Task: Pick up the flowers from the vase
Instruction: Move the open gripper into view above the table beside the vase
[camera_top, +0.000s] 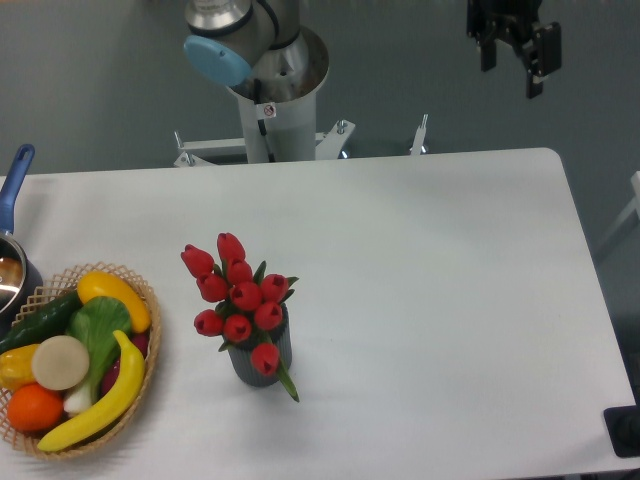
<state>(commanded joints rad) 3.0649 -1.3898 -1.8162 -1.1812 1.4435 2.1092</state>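
Observation:
The flowers (240, 297), a bunch of red tulip buds with green leaves, stand in the small dark grey vase (262, 365) on the white table, left of centre near the front. My gripper (512, 55) is high at the top right, above the table's far edge and far from the flowers. Its two black fingers point down with a gap between them, open and empty.
A wicker basket (145, 300) with fruit and vegetables sits at the front left. A blue-handled pot (14, 180) is at the left edge. The arm's base (275, 100) stands behind the table's far edge. A dark object (625, 430) is at the front right corner.

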